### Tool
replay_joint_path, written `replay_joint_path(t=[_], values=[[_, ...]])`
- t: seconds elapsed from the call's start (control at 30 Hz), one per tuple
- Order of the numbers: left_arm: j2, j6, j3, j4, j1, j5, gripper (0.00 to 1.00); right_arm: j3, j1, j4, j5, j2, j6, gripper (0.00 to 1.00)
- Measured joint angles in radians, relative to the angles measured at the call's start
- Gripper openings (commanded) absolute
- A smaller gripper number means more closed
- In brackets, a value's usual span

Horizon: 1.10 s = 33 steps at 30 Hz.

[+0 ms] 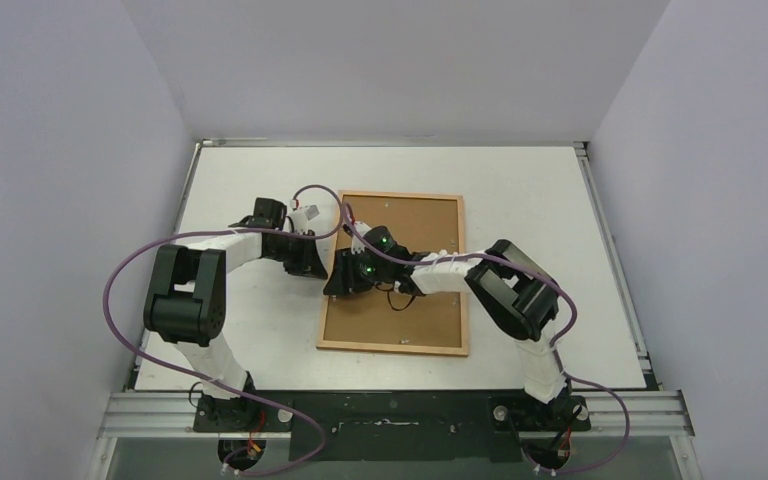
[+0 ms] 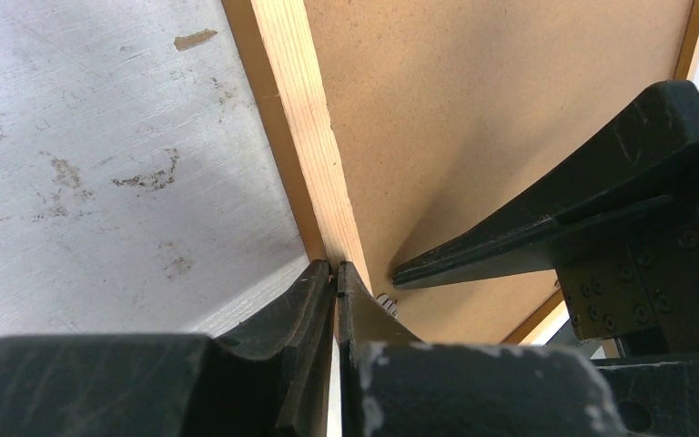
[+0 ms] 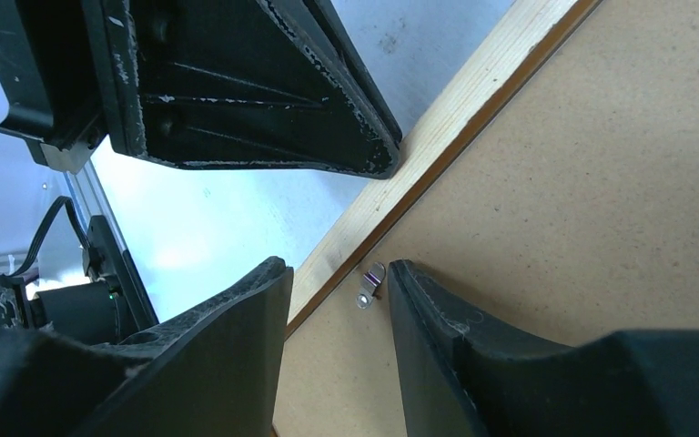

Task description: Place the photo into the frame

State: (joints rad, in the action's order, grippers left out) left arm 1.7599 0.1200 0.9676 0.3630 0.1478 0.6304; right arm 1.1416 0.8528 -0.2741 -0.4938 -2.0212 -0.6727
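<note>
The large rectangular picture frame with a narrow light-brown wooden border (image 1: 392, 348) lay flat on the white worktop (image 1: 250, 330), back upward. A plain brown fibreboard backing sheet (image 1: 415, 225) filled the frame from border to border. The photo showed in no view, and whether it lay inside the frame under that sheet could not be told.

The left pincer (image 2: 337, 269) was closed tip to tip with nothing visible between its fingers, and its tips sat at the frame's left border, about midway along. The right pincer (image 3: 337, 269) stood open and held nothing. Its fingers were astride a small silver metal tab (image 3: 370, 284) on the sheet, just inside the frame's left border.

The likeliest trouble was the closeness of the two pincers at that one spot on the frame. Any sideways move by either could have knocked it against the other. The tab was small and low, so a finger might have slipped off it and scraped the sheet. A hard sideways push could also have slid the loose frame across the worktop. If the tab was meant to hold the sheet and was left unturned, the sheet would probably not stay in the frame.

A purple cable (image 1: 320, 195) arched over the frame's far-left corner. The right arm reached across the frame's middle and hid part of the sheet from above.
</note>
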Motion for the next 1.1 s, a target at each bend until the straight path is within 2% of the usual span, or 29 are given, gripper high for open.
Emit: replay_joint_path(t=[1.1], values=[[0.0,0.0,0.003,0.002,0.0,-0.003,0.0,0.015,0.032,-0.029,-0.008,-0.021,-0.024,0.37]])
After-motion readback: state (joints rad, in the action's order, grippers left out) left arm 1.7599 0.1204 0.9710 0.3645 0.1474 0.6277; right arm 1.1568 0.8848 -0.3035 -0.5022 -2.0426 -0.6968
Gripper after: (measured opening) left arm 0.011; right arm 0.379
